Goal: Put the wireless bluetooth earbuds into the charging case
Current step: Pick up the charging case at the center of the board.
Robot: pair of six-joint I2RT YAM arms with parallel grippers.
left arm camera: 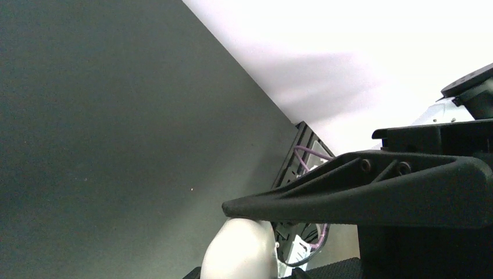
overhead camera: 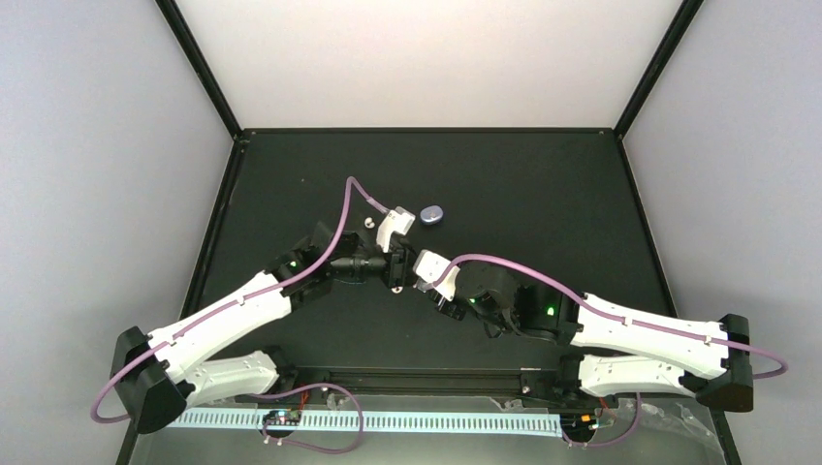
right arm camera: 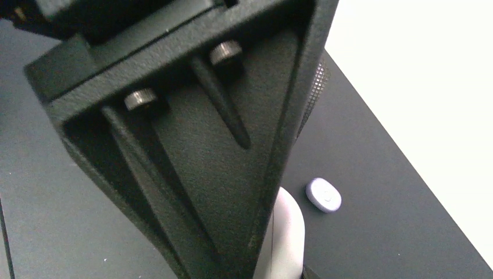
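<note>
From right wrist, unlike left, a lilac case [right arm camera: 323, 195] shows.

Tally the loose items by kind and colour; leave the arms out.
White case, at the gripper fingers: 1
Lilac case: 1
Tiny white piece, likely an earbud: 1
Total: 3

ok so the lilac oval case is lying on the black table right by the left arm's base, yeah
No. The lilac oval case lies on the black table out near its middle, well away from the left arm's base; the top external view shows it.
</note>
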